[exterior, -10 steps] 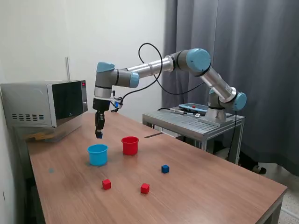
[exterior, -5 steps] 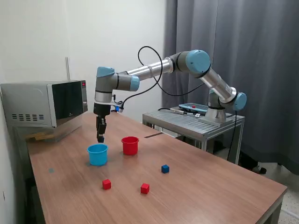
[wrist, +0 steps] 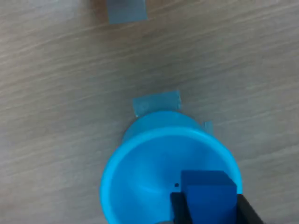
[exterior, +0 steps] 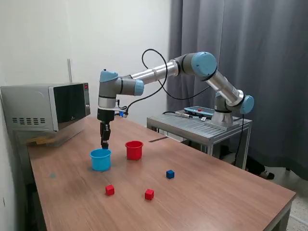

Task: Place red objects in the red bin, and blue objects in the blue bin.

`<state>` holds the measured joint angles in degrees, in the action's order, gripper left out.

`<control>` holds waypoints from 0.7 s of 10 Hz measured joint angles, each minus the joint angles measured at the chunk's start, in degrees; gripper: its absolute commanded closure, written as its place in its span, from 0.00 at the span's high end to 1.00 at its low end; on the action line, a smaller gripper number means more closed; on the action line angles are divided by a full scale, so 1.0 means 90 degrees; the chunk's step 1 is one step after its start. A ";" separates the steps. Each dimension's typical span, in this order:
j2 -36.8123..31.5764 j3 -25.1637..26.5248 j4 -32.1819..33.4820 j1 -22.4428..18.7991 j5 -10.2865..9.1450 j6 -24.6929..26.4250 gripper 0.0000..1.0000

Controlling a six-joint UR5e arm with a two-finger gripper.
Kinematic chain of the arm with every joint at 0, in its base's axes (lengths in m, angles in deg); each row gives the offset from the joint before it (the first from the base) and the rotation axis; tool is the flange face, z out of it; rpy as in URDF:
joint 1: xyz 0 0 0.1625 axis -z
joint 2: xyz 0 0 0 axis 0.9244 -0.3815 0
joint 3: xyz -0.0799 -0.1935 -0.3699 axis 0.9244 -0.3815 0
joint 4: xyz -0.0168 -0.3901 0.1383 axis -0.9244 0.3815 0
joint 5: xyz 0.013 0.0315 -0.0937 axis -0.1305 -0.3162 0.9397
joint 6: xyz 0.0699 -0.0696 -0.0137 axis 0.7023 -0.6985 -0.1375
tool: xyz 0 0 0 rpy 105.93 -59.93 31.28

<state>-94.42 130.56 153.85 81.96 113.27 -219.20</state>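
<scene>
Blue cube (wrist: 208,191) — in the gripper (wrist: 209,205) — above the light blue cup (wrist: 135,177)

The worktop (exterior: 216,192) looks like matt wood-grain laminate; the light blue cup (wrist: 140,186) is smooth plastic with a soft sheen; the blue cube (wrist: 208,191) looks matt; the curtain (exterior: 269,57) is grey cloth; the microwave (exterior: 33,106) casing is dull metal.

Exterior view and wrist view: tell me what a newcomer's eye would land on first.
First, the gripper poised just above the light blue cup, clamping a dark blue cube over the cup's open mouth. Beside that cup, toward the exterior view's right, stands the red cup. Nearer the camera, two red cubes and another blue cube lie loose on the wooden table.
</scene>
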 measured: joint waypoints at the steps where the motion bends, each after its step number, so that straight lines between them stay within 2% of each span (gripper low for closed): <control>1: 0.0028 0.0003 0.0002 -0.0007 0.0000 0.0000 0.00; 5: 0.0069 -0.0001 0.0018 -0.0013 0.0000 -0.0023 0.00; 6: 0.0072 -0.0002 0.0025 -0.0012 -0.0001 -0.0030 1.00; 7: 0.0075 -0.0002 0.0031 -0.0010 -0.0001 -0.0031 1.00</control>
<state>-93.74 130.54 154.13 81.87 113.26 -219.48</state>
